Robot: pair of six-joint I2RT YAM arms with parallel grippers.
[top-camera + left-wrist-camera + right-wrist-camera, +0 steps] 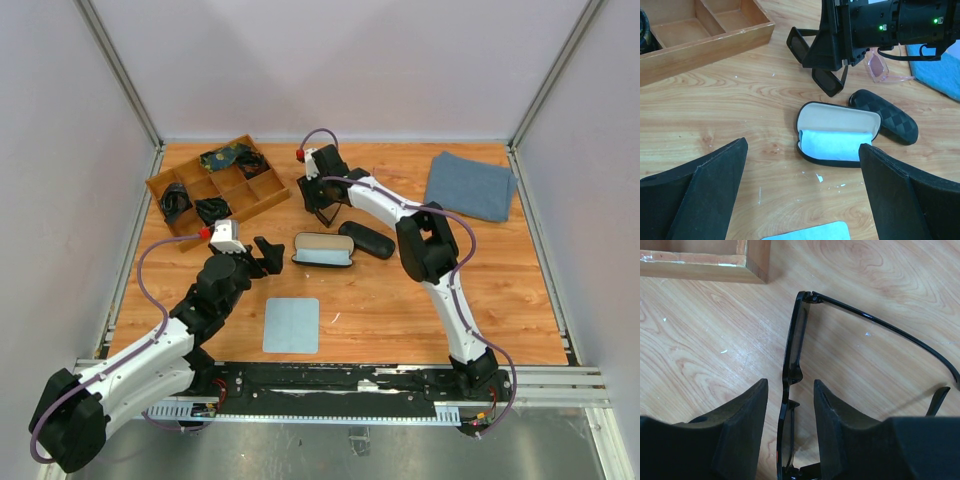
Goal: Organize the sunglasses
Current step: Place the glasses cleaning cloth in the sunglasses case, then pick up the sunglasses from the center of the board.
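The right gripper (790, 386) stands with its jaws narrowly parted astride the bridge of the black sunglasses (794, 340), a sliver of table (700, 340) showing on each side, so it is not clamped. The pair stands upright under it with temples unfolded. The pale pink glasses (875, 67) lie just beside this gripper, and the closed black case (887, 117) is near them. The left gripper (802, 145) hovers wide open and empty. Ahead of it lies the open case (837, 115) holding a light blue cloth (832, 145). The wooden compartment tray (705, 47) sits farther off to its left.
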